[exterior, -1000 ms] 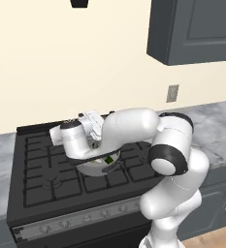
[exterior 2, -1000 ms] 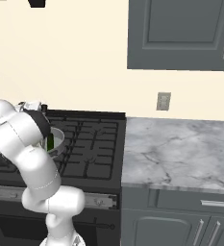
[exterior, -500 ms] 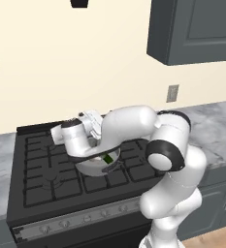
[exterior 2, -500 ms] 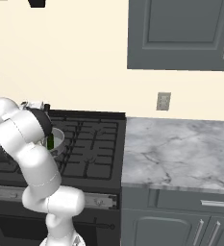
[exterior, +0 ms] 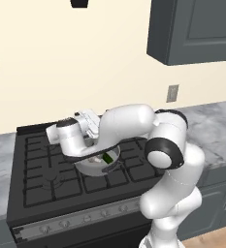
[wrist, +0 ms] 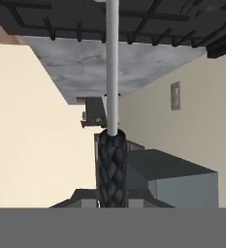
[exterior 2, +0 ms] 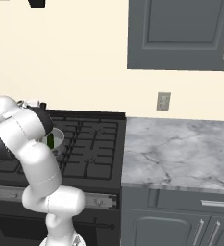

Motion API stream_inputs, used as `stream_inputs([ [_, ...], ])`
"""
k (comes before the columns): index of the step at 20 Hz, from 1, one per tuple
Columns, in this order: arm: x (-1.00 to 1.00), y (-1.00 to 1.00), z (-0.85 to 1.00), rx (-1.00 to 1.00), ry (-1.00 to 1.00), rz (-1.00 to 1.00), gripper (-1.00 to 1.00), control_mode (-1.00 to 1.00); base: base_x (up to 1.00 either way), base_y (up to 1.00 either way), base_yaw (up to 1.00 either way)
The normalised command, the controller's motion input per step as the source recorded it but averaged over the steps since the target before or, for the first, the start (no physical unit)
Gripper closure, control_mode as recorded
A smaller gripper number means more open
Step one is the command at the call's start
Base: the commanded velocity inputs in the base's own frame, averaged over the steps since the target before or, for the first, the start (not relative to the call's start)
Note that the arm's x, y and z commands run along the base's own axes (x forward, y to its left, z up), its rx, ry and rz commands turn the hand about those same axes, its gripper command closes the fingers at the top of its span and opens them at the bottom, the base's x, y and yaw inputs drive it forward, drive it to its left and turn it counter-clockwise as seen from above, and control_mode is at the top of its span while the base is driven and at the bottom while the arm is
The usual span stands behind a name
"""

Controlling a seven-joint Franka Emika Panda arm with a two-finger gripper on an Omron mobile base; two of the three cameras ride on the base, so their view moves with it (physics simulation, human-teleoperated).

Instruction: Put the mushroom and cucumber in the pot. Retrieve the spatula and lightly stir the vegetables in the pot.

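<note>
The arm bends low over the stove [exterior: 41, 184] and covers most of the pot [exterior: 92, 164]; in the left base view a curved piece of its grey rim and a short bit of the cucumber [exterior: 107, 157] show beneath the forearm. In the right base view the pot [exterior 2: 57, 139] peeks out beside the upper arm, with a green sliver of the cucumber [exterior 2: 50, 141] inside it. The mushroom cannot be made out. The gripper [exterior: 88, 118] sits at the far end of the wrist, above the back of the stove, too small and blocked to read there.

In the hand view the spatula [wrist: 112, 145] runs straight up from the bottom edge: a dark textured handle below, a thin pale shaft above, its far end cut off at the top of the picture. The handle rises from between the fingers, so the gripper looks clamped on it. The blade is out of sight. The grey marble surface [exterior 2: 180, 149] lies right of the stove.
</note>
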Motion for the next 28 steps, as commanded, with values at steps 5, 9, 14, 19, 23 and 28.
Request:
stream_inputs([
  [5,0.04,0.05,0.2,0.0,-0.09,0.01,1.0,-1.0,0.0,0.0,0.0],
  [9,0.05,-0.06,-0.14,-0.1,-0.01,0.0,1.0,-1.0,0.0,0.0,0.0],
  [14,0.22,0.06,-0.27,-0.12,0.0,0.0,1.0,-1.0,0.0,0.0,0.0],
  [19,0.17,0.2,-0.25,-0.07,0.0,0.0,1.0,-1.0,0.0,0.0,0.0],
  [23,0.01,0.43,-0.27,0.0,0.0,0.0,1.0,-1.0,0.0,0.0,0.0],
  [28,-0.4,0.53,-0.26,0.0,0.01,0.0,1.0,-1.0,0.0,0.0,0.0],
])
